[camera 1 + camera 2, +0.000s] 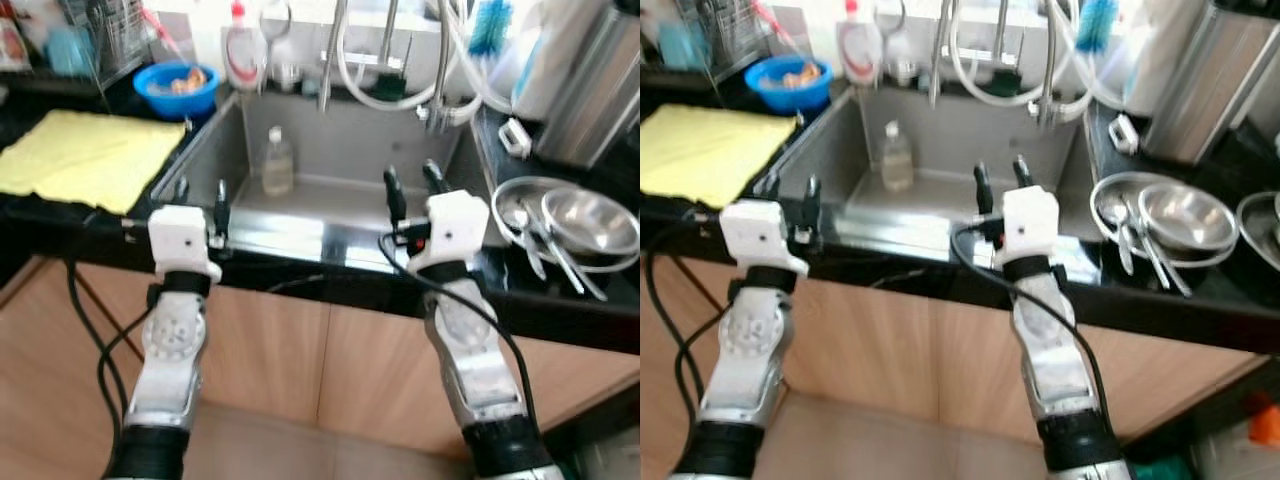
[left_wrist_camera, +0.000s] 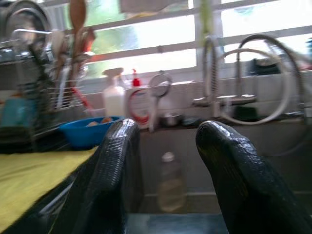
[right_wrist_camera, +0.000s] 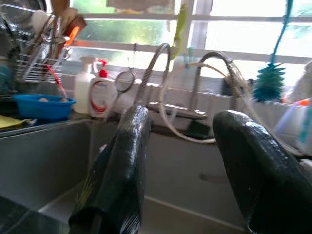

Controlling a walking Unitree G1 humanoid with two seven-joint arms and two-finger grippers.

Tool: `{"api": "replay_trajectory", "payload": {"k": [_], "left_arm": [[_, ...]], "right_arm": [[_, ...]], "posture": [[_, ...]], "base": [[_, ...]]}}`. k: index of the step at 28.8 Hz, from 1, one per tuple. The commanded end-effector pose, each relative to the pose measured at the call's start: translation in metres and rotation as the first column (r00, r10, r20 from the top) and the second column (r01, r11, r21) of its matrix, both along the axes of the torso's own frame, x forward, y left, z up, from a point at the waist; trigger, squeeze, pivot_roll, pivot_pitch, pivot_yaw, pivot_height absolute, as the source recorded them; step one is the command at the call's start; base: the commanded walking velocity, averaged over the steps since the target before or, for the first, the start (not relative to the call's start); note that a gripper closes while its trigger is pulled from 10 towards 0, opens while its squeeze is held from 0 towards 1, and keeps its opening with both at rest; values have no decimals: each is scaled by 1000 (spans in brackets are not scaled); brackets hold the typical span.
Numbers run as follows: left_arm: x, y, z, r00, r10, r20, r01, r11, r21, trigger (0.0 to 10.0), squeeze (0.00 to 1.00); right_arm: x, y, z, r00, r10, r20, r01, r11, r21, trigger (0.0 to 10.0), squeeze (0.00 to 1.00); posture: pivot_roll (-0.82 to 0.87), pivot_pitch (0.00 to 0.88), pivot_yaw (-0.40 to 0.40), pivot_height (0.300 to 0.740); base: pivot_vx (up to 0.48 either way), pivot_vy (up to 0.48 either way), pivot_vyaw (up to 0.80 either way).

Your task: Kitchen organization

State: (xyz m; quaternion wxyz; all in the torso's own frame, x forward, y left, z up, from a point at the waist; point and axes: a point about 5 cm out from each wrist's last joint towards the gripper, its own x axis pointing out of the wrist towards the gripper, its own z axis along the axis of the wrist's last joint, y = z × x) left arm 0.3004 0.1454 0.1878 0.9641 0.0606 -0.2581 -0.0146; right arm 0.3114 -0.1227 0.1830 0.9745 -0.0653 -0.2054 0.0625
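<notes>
A small clear plastic bottle (image 1: 277,162) stands upright in the steel sink (image 1: 340,135), near its back wall. My left gripper (image 1: 202,192) hovers open over the sink's front left corner, with nothing between its fingers. In the left wrist view that gripper (image 2: 168,146) points straight at the bottle (image 2: 168,183), which is still some way off. My right gripper (image 1: 412,185) is open and empty over the front edge of the sink, to the right of the bottle. Its wrist view shows the open gripper (image 3: 178,141) facing the faucet (image 3: 161,73) and hoses.
A yellow cloth (image 1: 90,155) lies on the counter at the left, with a blue bowl (image 1: 176,88) behind it. Steel bowls and utensils (image 1: 570,225) sit on the right counter. A soap bottle (image 1: 243,45), a blue brush (image 1: 489,25) and a dish rack (image 1: 105,35) line the back.
</notes>
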Motion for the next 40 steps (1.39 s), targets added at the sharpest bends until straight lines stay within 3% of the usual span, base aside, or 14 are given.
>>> {"api": "replay_trajectory", "payload": {"k": [1, 6, 12, 15, 25, 26, 27, 28, 29, 30, 31, 33, 40], "left_arm": [[0, -1, 2, 1000, -2, 4, 2, 1000, 13, 10000, 0], [0, 1, -3, 1000, -4, -10, 4, 1000, 19, 10000, 0], [-1, 2, -12, 999, -9, -44, 10, 1000, 23, 10000, 0], [-2, 1, -18, 998, -16, -63, 17, 999, 28, 10000, 0], [-1, -1, -21, 997, -30, -77, 32, 999, 31, 10000, 0], [-2, -2, -22, 996, -34, -78, 37, 999, 32, 10000, 0], [-2, -3, -22, 996, -37, -79, 40, 999, 32, 10000, 0], [-2, -4, -23, 996, -43, -81, 46, 998, 37, 10000, 0], [-2, -5, -23, 996, -45, -81, 49, 998, 41, 10000, 0], [-2, -5, -23, 996, -47, -81, 50, 998, 43, 10000, 0], [-2, -5, -22, 996, -46, -80, 50, 998, 43, 10000, 0], [-2, -5, -22, 996, -46, -79, 49, 998, 42, 10000, 0], [-3, -6, -23, 995, -52, -79, 55, 998, 42, 10000, 0]], "right_arm": [[-2, -4, 3, 1000, -15, 6, 15, 1000, -1, 10000, 0], [-11, -11, -1, 999, -52, -7, 52, 999, -10, 10000, 0], [-27, -33, -14, 983, -173, -60, 171, 984, -46, 10000, 0], [-40, -53, -18, 956, -283, -76, 279, 959, -57, 10000, 0], [-54, -59, -19, 937, -336, -98, 334, 942, -33, 10000, 0], [-54, -58, -21, 941, -319, -112, 318, 948, -28, 10000, 114], [-54, -57, -22, 944, -309, -118, 308, 951, -28, 10000, 114], [-53, -55, -24, 950, -286, -124, 284, 958, -31, 10000, 808], [-52, -54, -24, 953, -273, -129, 271, 962, -34, 10000, 941], [-50, -52, -24, 957, -255, -136, 253, 967, -36, 10000, 929], [-49, -52, -24, 958, -251, -141, 248, 968, -40, 10000, 831], [-47, -53, -26, 956, -252, -150, 247, 968, -53, 10000, 0], [-42, -58, -29, 953, -248, -174, 238, 968, -76, 10000, 0]], "posture": [[-123, 0, -35, 706], [-129, 0, -37, 706], [-144, 0, -31, 706], [-161, 0, -21, 706], [-179, 0, -8, 706], [-179, 0, -8, 706], [-179, 0, -8, 706], [-177, 0, -10, 706], [-175, 0, -11, 706], [-175, 0, -11, 706], [-173, 0, -13, 706], [-169, 0, -17, 706], [-159, 0, -25, 706]], "base": [[0, 0, 0], [0, 0, 0], [0, 0, 0], [0, 0, 0], [0, 0, 0], [0, 0, 0], [0, 0, 0], [0, 0, 0], [0, 0, 0], [0, 0, 0], [0, 0, 0], [0, 0, 0], [0, 0, 0]]}}
